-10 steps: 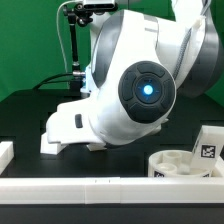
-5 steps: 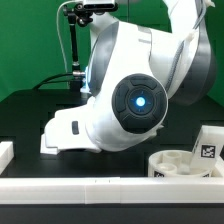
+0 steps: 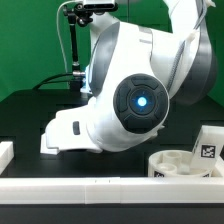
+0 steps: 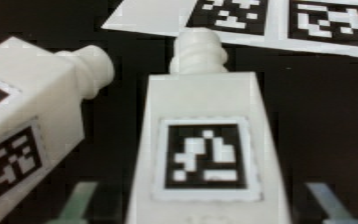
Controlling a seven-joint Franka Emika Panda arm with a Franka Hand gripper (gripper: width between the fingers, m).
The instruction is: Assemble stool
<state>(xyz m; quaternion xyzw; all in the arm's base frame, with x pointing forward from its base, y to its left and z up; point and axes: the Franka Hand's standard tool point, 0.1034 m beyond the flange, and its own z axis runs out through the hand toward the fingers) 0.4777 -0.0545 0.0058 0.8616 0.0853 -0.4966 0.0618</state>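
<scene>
In the wrist view a white stool leg [image 4: 202, 130] lies on the black table, its square tag up and its narrow peg end pointing at the marker board [image 4: 247, 22]. My gripper [image 4: 197, 205] is open and straddles the leg's wide end, with a dark gap between each finger and the leg. A second white leg [image 4: 34, 100] lies tilted beside it. In the exterior view the round seat disc [image 3: 183, 163] sits at the lower right with a tagged leg [image 3: 208, 146] standing in it. The arm hides my fingers there.
A long white border rail [image 3: 90, 186] runs along the front of the table, and a short white rail end [image 3: 5, 153] shows at the exterior view's left. The arm's bulky joint [image 3: 135, 95] fills the middle of the exterior view.
The arm's big joint has shifted down and toward the exterior view's left since a second ago; it has hardly moved in the last half second.
</scene>
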